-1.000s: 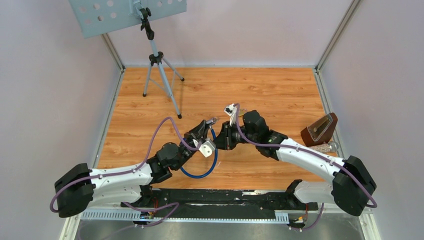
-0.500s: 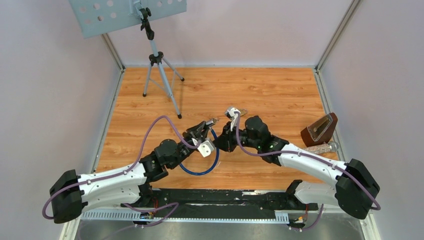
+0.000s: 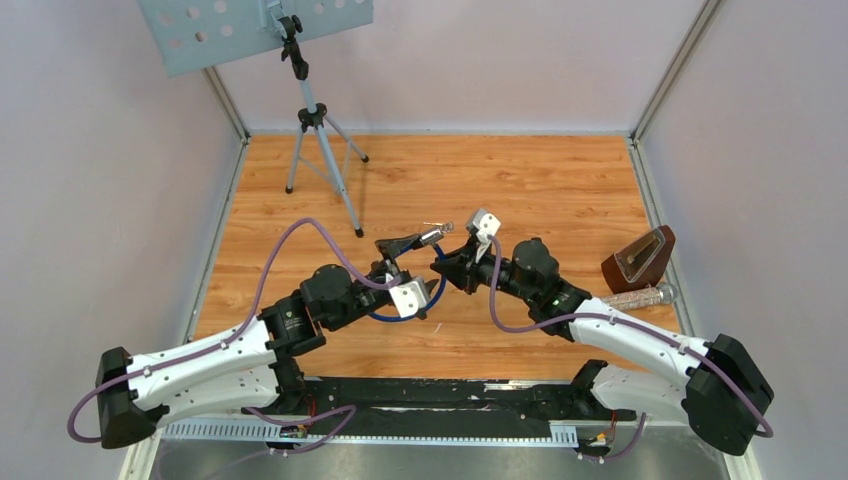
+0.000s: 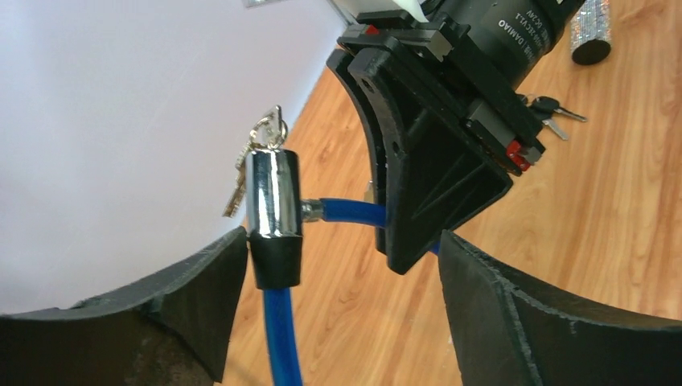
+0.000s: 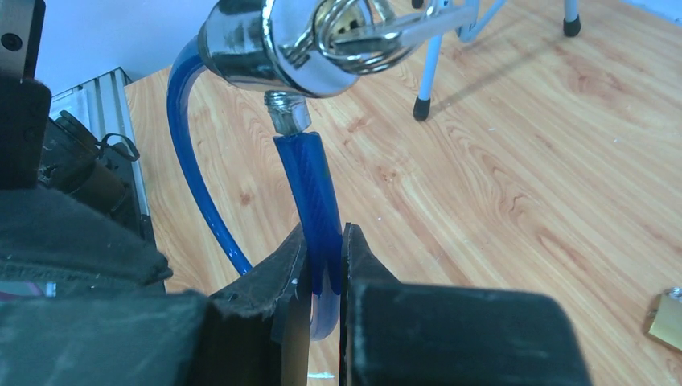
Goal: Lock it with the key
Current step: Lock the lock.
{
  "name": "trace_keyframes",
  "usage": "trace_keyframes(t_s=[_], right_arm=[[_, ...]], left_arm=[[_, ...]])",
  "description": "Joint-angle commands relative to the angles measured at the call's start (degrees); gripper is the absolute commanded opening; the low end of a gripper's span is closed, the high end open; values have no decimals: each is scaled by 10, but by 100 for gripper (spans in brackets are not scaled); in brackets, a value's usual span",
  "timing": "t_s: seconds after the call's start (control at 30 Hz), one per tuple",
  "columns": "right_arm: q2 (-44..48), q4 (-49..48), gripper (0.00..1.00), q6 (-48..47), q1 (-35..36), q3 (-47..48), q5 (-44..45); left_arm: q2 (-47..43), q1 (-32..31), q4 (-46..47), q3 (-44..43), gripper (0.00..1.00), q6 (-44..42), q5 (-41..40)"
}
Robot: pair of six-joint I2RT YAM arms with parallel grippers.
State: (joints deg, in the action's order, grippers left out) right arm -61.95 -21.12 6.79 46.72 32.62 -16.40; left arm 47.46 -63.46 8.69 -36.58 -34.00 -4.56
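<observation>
One big wooden tabletop (image 3: 560,180), a music stand (image 3: 318,130) at its far left, and the left arm (image 3: 215,360) and right arm (image 3: 640,335) nose to nose in the middle. From overhead everything there is too small to judge either tool, so the wrist cams do the work. The right wrist cam shows the right tool (image 5: 322,241) pinched tight on the blue cable (image 5: 310,185) just below the chrome barrel (image 5: 281,40), holding it up off the wood. The left wrist cam shows the left tool (image 4: 342,240) spread wide, with the barrel upright between its fingers, close against the left one; can't tell if they touch. A bunch of keys (image 4: 259,149) sticks out of the barrel's end. Only the left cam catches the spare black-headed keys (image 4: 551,112) lying on the wood.
</observation>
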Motion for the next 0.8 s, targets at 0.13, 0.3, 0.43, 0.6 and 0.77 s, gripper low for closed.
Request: trace_keyframes(t_s=[0.13,0.3,0.43,0.6,0.77], right_arm=[[20,-98,0,-58,-3,-9,-18],[19,-99,0,-89,-3,-14,-22],[16,-116,0,-97,-3,-25,-28],[19,-140,0,-88,-3,-33,-40],[17,-151,0,-83,-3,-30,-43]], left_arm=[[15,-5,-9,-50,100,102,-58],[25,-5,-25,-85,100,184,-110],[19,-5,-31,-102,100,225,-113],[30,-2,-105,-142,99,299,-129],[60,4,-198,-191,94,393,-120]])
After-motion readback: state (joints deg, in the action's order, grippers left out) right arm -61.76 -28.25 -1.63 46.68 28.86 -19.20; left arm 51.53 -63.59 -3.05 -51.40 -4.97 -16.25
